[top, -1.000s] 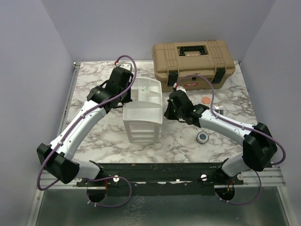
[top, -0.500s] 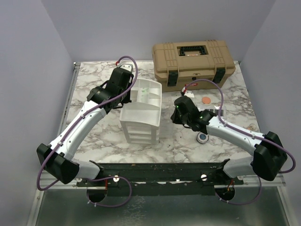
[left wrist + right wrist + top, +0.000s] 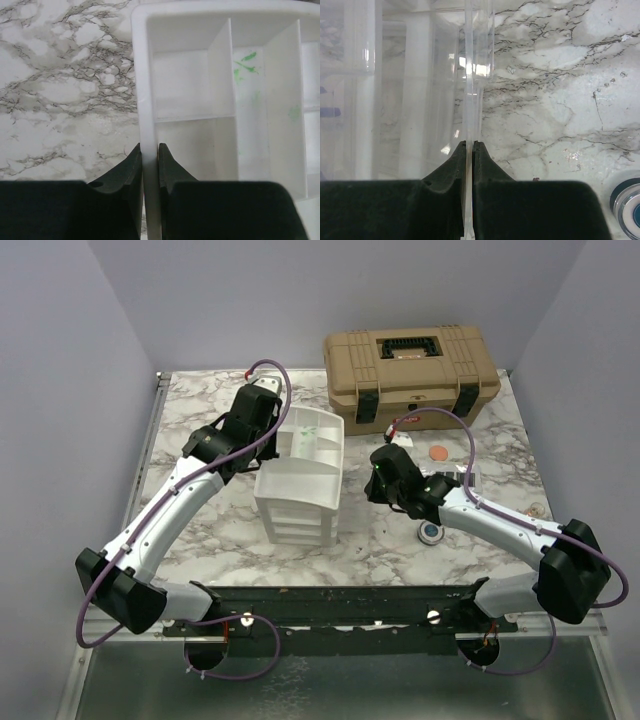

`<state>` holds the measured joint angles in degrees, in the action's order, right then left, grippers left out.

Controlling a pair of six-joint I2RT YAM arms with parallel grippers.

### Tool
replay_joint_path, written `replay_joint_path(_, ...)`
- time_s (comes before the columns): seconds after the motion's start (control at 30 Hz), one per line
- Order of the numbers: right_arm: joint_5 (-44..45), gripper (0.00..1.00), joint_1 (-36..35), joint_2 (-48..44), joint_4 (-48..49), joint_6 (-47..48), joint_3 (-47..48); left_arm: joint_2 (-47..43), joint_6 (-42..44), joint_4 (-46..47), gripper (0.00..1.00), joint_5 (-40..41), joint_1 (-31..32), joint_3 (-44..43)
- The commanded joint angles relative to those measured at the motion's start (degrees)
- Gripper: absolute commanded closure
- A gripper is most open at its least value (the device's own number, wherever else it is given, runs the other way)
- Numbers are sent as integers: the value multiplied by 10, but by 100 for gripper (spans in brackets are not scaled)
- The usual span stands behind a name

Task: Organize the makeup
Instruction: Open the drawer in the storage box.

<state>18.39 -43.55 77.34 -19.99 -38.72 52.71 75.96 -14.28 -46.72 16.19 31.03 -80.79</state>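
Right arm [image 3: 485,517] has shifted toward the bench's [image 3: 195,415] right edge; right gripper [image 3: 468,146] pinches a clear wall [image 3: 468,75], left gripper [image 3: 150,152] the unit's [image 3: 142,75] rim.

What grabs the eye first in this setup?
Both arms are at the white drawer unit mid-table: the left tool is shut on the rim of its top tray, the right tool on a thin clear plastic edge just right of it. A closed tan toolbox sits behind; a round blue-centred compact lies loose by the right arm.
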Motion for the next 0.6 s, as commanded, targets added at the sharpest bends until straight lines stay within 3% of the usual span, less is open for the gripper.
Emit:
replay_joint_path(0.0, 3, 96, 1, -3, 7, 14, 6, -32, 29, 31, 90, -26, -2, 11)
replay_joint_path(0.2, 24, 94, 5, -11, -8, 0, 6, -29, 24, 33, 90, -23, -2, 15)
replay_joint_path(0.33, -32, 94, 9, -16, 33, -24, -17, -23, 19, 33, 90, -22, -2, 15)
replay_joint_path(0.5, -27, 92, 12, -1, 10, -19, -5, -23, 16, 33, 90, -20, -2, 25)
replay_joint_path(0.57, -26, 86, 14, -6, 5, -13, -2, -22, 12, 33, 90, -21, -1, 27)
